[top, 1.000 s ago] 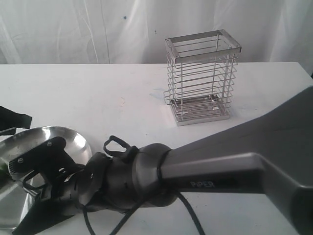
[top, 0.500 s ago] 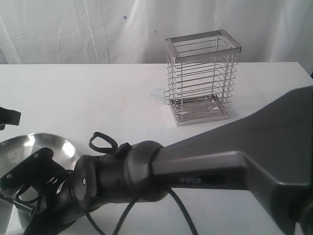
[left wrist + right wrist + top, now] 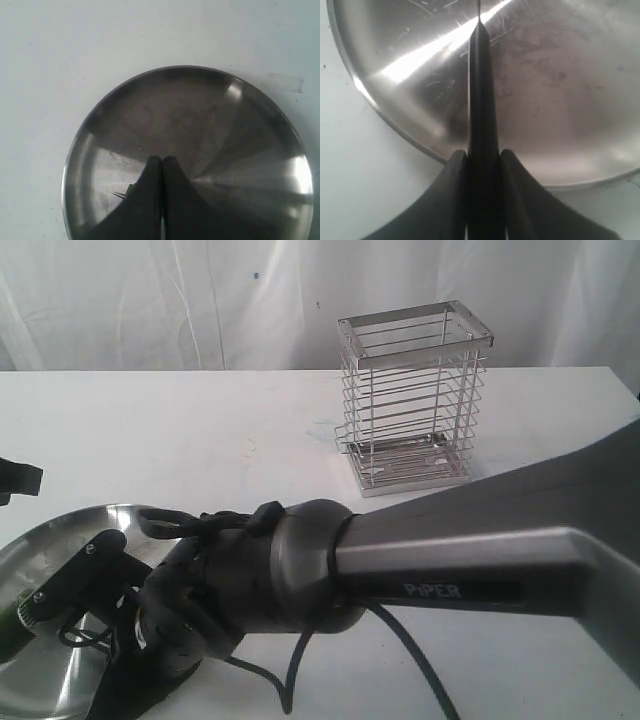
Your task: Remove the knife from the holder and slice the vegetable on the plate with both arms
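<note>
Stainless steel plate (image 3: 570,100) was seen right under the knife (image 3: 482,100), which was clamped by its black handle between the right fingers (image 3: 452,190) and held edge-on over the dish, tip pointed across it. So the pick-up part looked done: the wire holder (image 3: 415,400) was left standing empty further back on the white tabletop (image 3: 200,440), well apart from the plate. The left fingers (image 3: 150,200) were pressed together with nothing visibly gripped between them, parked low over the plate, and only a small sliver of green, probably the vegetable (image 3: 130,189), could be made out just beside them. Whether it was being pinned down couldn't be told. No cut slices could be spotted on the plate, so the slicing itself was judged to be what's left, with the blade needing to be lined up over that green piece first.
</note>
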`<state>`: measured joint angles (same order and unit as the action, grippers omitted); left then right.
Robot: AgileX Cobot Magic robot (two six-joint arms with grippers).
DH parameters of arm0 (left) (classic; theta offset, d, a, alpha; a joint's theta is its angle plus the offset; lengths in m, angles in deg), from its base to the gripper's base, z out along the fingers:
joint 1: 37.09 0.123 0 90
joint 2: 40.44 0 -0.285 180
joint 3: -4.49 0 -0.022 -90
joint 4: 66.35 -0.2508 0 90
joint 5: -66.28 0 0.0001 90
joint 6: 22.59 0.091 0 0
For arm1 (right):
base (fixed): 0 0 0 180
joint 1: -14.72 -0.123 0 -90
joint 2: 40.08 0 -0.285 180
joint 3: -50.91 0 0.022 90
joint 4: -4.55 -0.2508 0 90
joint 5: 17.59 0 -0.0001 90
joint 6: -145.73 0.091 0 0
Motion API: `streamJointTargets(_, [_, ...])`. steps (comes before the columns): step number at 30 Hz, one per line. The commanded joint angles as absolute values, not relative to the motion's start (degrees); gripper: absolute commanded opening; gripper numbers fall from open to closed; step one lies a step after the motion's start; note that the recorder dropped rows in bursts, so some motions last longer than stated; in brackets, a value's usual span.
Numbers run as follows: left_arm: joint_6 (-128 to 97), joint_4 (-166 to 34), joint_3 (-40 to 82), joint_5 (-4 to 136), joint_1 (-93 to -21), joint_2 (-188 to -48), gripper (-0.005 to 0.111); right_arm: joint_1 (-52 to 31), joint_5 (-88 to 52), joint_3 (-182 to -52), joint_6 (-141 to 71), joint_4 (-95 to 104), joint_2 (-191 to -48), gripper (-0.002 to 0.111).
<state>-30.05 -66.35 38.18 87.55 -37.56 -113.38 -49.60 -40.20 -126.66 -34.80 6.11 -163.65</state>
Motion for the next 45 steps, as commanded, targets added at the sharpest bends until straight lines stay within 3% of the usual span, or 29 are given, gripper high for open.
streamJointTargets(1, [-30.72, -66.35, 38.00, 88.57, -37.72, -112.85, 0.000, -49.24, -40.76, -126.65, -34.27, 7.06, -162.57, 0.000])
streamJointTargets(9, [-32.17, -66.35, 41.73, 87.35, -37.72, -112.85, 0.000, -49.24, -48.68, -136.37, -35.19, 7.56, -167.59, 0.000])
streamJointTargets(29, [-31.53, -66.35, 41.73, 89.79, -37.72, -112.85, 0.000, -49.24, -63.91, -136.37, -37.03, 8.19, -165.13, 0.000])
streamJointTargets(31, [-31.38, -66.85, 41.73, 92.57, -37.72, -112.85, 0.004, -49.24, -64.29, -136.37, -37.14, 8.19, -165.21, 0.000])
streamJointTargets(37, [-31.16, -66.35, 41.73, 97.64, -37.72, -112.85, 0.029, -49.24, -65.17, -136.37, -38.36, 8.19, -165.21, 0.000])
streamJointTargets(45, [-24.88, -56.38, 41.73, 97.10, -37.83, -112.85, 0.030, -49.24, -62.34, -136.37, -38.59, 6.91, -165.21, 0.000])
